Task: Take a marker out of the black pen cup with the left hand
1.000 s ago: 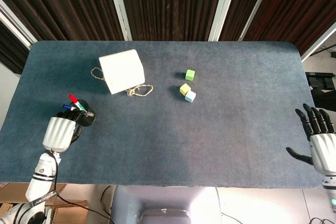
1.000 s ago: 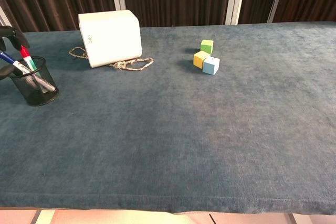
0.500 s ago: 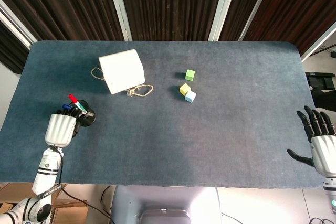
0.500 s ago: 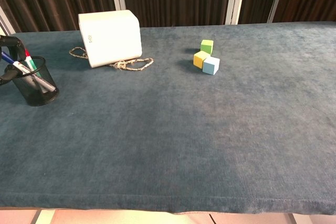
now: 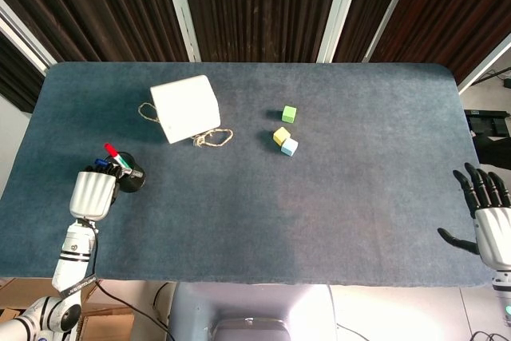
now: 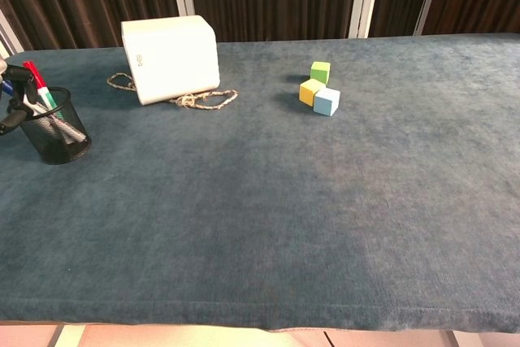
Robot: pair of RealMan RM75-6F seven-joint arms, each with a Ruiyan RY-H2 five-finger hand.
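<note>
Left hand [image 5: 93, 195] sits at the near-left part of the table, back of the hand up, fingers reaching forward onto the markers [image 5: 114, 158] at the rim of the black pen cup [image 5: 132, 177]. In the chest view dark fingertips [image 6: 18, 77] show at the frame's left edge, around the red-capped marker [image 6: 35, 84], which stands higher out of the cup than the others. It looks pinched there, though most of the hand is cut off by the frame edge.

Black pen cup: mesh, upright on the blue cloth table [image 5: 335, 197], near its left edge, green- and blue-capped markers leaning inside.

Right hand [image 5: 487, 215] at the far right edge of the table, fingers spread and straight, holding nothing.

Elsewhere: white box [image 5: 185, 109] with a loop of twine [image 5: 212, 138] lying beside it, left of centre. Three small cubes mid-table: green cube [image 5: 289, 114] apart, yellow cube [image 5: 281, 136] and pale blue cube [image 5: 290, 146] touching.
</note>
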